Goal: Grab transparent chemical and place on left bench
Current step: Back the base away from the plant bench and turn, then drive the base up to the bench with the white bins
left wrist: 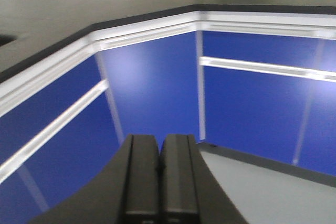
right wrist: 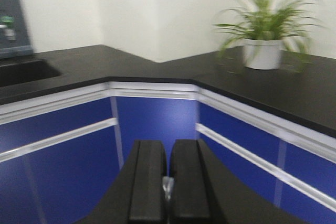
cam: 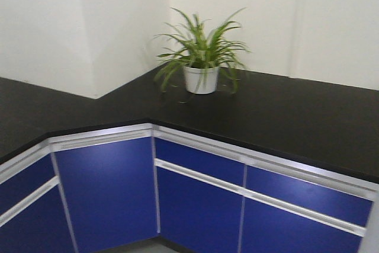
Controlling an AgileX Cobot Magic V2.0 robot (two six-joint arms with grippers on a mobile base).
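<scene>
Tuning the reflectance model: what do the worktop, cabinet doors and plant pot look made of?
Worktop: matt black, possibly resin or stone. It shows only a dull, soft sheen.
Cabinet doors: smooth blue semi-gloss, painted metal or laminate. The highlights are broad and soft.
Plant pot: plain white, plastic or ceramic. The image is too blurred to tell which.

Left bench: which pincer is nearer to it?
Left, probably. The left pincer sits low, close in front of the left bench; the right pincer is higher and farther back, with the bench to its left.
</scene>
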